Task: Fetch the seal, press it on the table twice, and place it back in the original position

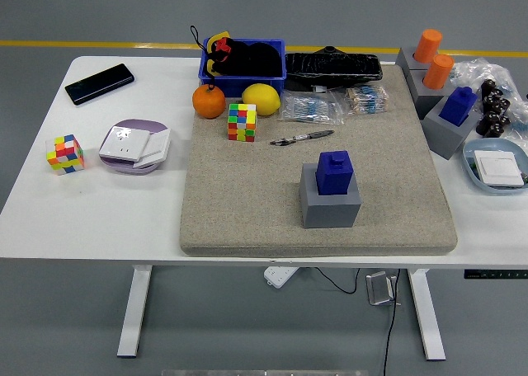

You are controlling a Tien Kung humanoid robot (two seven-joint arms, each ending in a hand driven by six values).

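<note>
A blue seal (pixel 335 172) stands upright in its grey block holder (pixel 330 204) in the middle of the beige felt mat (pixel 239 203). A second blue seal (pixel 458 105) sits in another grey holder (pixel 443 134) at the mat's right edge. Behind that one, two orange seals (pixel 427 44) (pixel 438 71) stand in grey holders. Neither robot hand shows in the head view, and nothing touches the seals.
On the mat's far side lie a pen (pixel 301 137), a Rubik's cube (pixel 242 122), an orange (pixel 209 101), a lemon (pixel 261 99), a blue bin (pixel 242 67) and bagged parts. A phone (pixel 99 83), a plate (pixel 134 147) and a small cube (pixel 65 153) sit left. A blue dish (pixel 495 165) sits right.
</note>
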